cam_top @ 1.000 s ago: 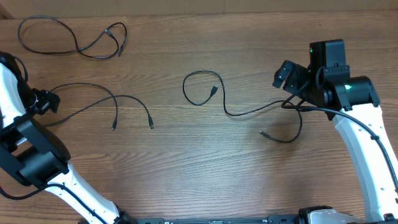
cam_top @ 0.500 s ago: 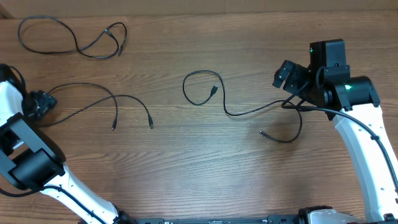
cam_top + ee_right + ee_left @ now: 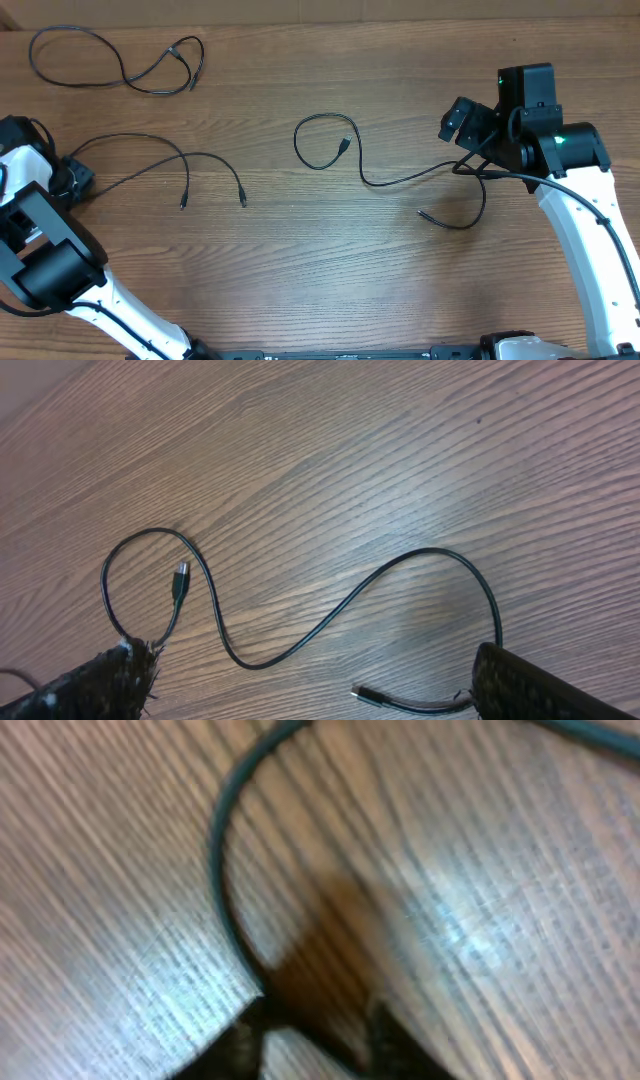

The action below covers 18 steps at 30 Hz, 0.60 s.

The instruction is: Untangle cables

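Three thin black cables lie apart on the wooden table: one at the back left, one at mid left, one right of centre with a loop. My left gripper is low over the left bend of the mid-left cable. In the blurred left wrist view that cable runs down to the left one of its fingertips. The jaws are narrowed, with wood still showing between them. My right gripper hangs open above the right cable, whose plug end lies well below its fingers.
Thicker black wires run along the white right arm. The white left arm fills the near left corner. The table's back edge runs along the top of the overhead view.
My left gripper has come down onto the cable's bend, and its jaws have narrowed from wide open. The right arm and all three cables have stayed put.
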{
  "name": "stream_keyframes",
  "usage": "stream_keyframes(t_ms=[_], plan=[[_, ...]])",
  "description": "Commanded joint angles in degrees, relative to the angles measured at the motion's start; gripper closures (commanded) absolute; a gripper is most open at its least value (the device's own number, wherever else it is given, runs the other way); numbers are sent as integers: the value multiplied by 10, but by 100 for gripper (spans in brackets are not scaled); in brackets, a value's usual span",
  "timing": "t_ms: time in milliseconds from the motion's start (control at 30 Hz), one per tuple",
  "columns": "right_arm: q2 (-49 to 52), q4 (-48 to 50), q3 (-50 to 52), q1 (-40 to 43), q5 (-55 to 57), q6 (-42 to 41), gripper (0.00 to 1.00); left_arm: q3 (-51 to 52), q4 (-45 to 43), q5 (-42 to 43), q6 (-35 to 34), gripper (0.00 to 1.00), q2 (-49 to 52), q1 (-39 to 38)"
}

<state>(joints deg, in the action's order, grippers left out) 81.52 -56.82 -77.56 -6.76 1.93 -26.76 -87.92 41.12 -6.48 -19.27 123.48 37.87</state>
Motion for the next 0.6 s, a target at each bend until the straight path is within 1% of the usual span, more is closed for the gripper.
stream_keyframes(t_ms=[0,33,233,400,467,567], plan=[[-1,1,-1,1,6,2,0,40,-19,9,5,89,9,2],[-1,1,-1,1,6,2,0,44,-28,10,4,96,9,2],[-1,1,-1,1,6,2,0,61,-71,10,-5,96,9,2],[-1,1,-1,1,6,2,0,47,-103,-2,-4,96,9,10],[-1,1,-1,1,6,2,0,14,-96,-10,6,96,9,21],[-1,1,-1,1,6,2,0,-76,-55,-14,15,96,9,41]])
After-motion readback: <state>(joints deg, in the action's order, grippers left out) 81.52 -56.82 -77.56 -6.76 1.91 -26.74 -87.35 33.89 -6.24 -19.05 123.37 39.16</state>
